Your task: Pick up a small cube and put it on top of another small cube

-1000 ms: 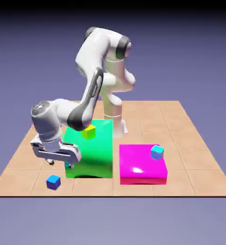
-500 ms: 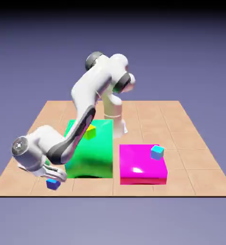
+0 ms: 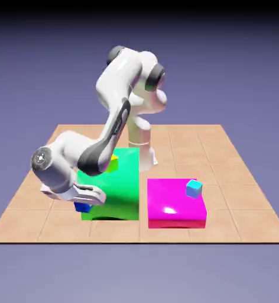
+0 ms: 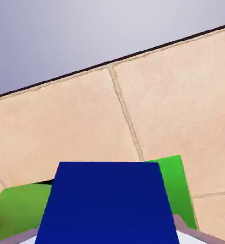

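Tan table (image 3: 236, 213): front edge near the gripper; bare tiles toward the exterior view's right
Green block (image 3: 121, 195): beside the load, tight room
Magenta slab (image 3: 168, 207): well apart
Gripper (image 3: 83, 206): jaws closed on blue cube (image 4: 107, 205)
Progress: grasp apparently done; carrying, stacking left
Other cube: cannot identify

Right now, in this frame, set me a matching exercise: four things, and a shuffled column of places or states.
Things
1. dark blue cube
2. light cyan cube
3. yellow-topped cube
4. magenta slab

Places or states
A. on top of the slab
B. partly hidden behind the arm in the exterior view
C. flat on the tiled table, right of the green block in the exterior view
D. held in the pincer

Pairs: 1-D, 2-A, 3-B, 4-C
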Motion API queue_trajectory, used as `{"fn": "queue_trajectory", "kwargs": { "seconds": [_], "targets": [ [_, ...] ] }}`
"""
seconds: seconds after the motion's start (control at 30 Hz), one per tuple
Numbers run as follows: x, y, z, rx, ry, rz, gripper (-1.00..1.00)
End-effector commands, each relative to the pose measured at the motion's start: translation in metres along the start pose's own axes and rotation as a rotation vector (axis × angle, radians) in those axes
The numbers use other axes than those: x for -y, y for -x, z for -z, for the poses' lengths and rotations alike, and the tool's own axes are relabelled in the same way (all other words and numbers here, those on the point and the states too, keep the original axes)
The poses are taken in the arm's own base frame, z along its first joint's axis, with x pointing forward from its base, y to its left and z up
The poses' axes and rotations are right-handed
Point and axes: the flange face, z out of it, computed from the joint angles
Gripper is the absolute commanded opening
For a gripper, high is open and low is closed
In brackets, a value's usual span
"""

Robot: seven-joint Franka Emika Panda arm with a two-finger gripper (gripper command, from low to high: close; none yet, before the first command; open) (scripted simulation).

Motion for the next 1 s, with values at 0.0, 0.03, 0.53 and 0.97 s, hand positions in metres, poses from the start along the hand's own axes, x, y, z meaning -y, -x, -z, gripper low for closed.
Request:
{"fn": "queue_trajectory", "kwargs": {
  "seconds": [0.0, 0.03, 0.53, 0.97],
  "targets": [
    [-0.001, 0.012, 0.005, 0.003, 0.003, 0.010, -1.00],
    [-0.001, 0.025, 0.010, 0.006, 0.005, 0.020, -1.00],
    [-0.095, 0.165, 0.062, -0.058, 0.035, 0.011, -1.00],
    [-0.170, 0.153, -0.012, -0.079, 0.007, -0.152, -1.00]
  ]
}}
